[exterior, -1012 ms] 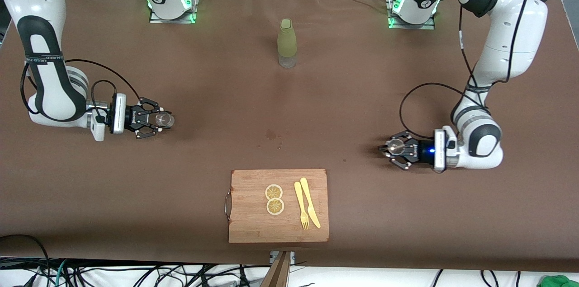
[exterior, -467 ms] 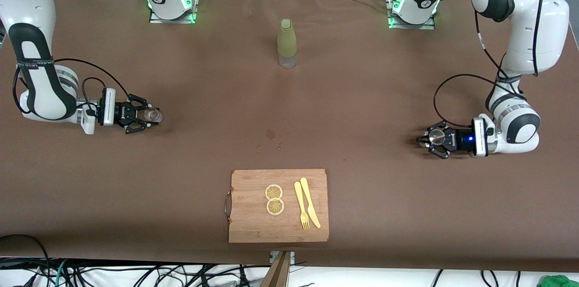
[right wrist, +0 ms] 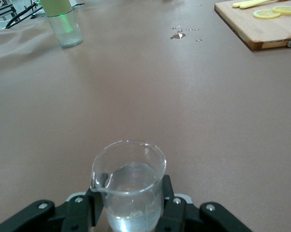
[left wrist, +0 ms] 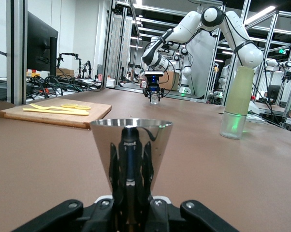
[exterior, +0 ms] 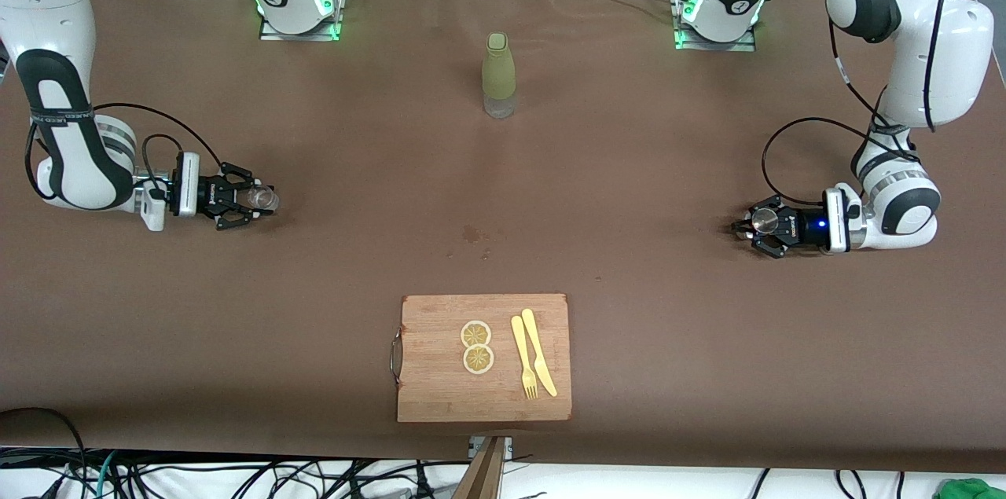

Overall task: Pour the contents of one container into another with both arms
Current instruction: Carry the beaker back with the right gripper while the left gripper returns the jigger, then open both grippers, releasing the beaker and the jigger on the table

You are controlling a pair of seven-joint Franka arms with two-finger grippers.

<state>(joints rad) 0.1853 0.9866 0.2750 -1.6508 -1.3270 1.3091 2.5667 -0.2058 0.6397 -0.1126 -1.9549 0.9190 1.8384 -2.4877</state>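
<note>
Nearest the front camera, a wooden cutting board lies at the tabletop's edge, carrying two lemon slices and a yellow fork and knife side by side. Farther from the camera, a small wet stain marks the brown surface near the middle.

At the left arm's end of the tabletop, the left end effector is closed on the silver metal jigger, holding it upright low over the surface; the left wrist view shows its fingers clamped at the jigger's narrow waist, the upper cone rising open-mouthed.

At the right arm's end, the right end effector is closed on the clear glass cup, also low over the tabletop. The right wrist view shows the cup upright between the fingers, part full of clear liquid. The two containers are well apart, about half the width of the tabletop between them.

Farthest from the camera, an olive-green sleeved bottle stands upright midway between the two arm bases.
</note>
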